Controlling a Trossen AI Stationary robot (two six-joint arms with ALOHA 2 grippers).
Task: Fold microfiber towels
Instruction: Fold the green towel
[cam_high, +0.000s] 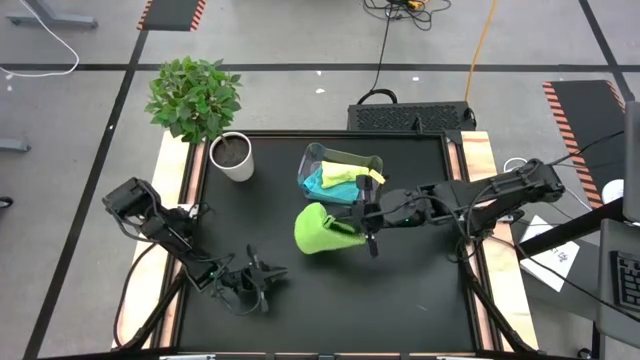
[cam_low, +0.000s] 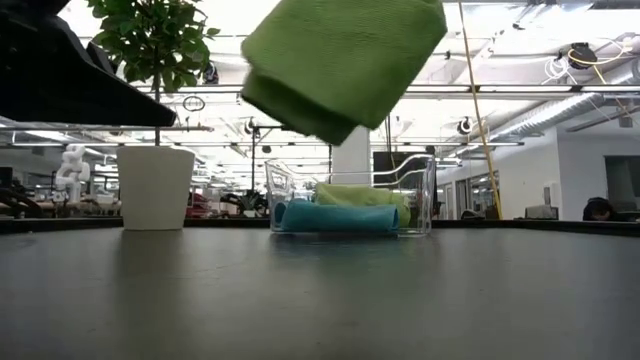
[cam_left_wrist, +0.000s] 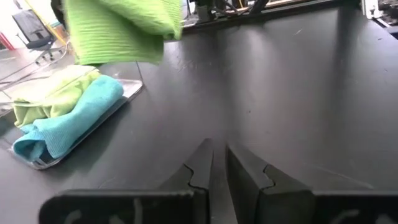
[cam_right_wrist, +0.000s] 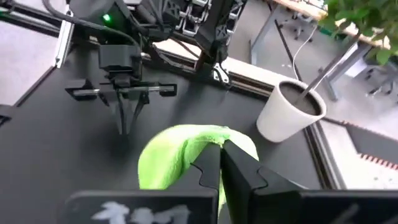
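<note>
- The left gripper (cam_high: 262, 271) rested low over the near left part of the black table (cam_high: 420, 290), its fingers almost together with only a slit between them and nothing in them; it took no part in the step.
- A white pot (cam_high: 233, 157) with a leafy plant (cam_high: 193, 97) stood at the far left corner, well clear of the work.
- The bright green towel (cam_high: 322, 230), already doubled into a thick bundle, hung in the air above the table's middle, just on the near side of the clear bin (cam_high: 312, 160).
- The right gripper (cam_high: 366, 222) was clamped tight on that towel's edge, holding its whole weight.
- The step looked like carrying the folded towel to the bin. To do it well, the grip should stay firm so the layers do not slip apart, the bundle should clear the bin's near wall before it comes down, and the release should wait until the cloth rests on the pile.
- The risk was the hanging lower fold catching the rim and opening out.
- The clear bin held two towels: the turquoise towel (cam_high: 326, 184) folded along the near side, and the pale yellow-green towel (cam_high: 343, 172) lying behind and partly upon it.
- Room remained on top for a third.
</note>
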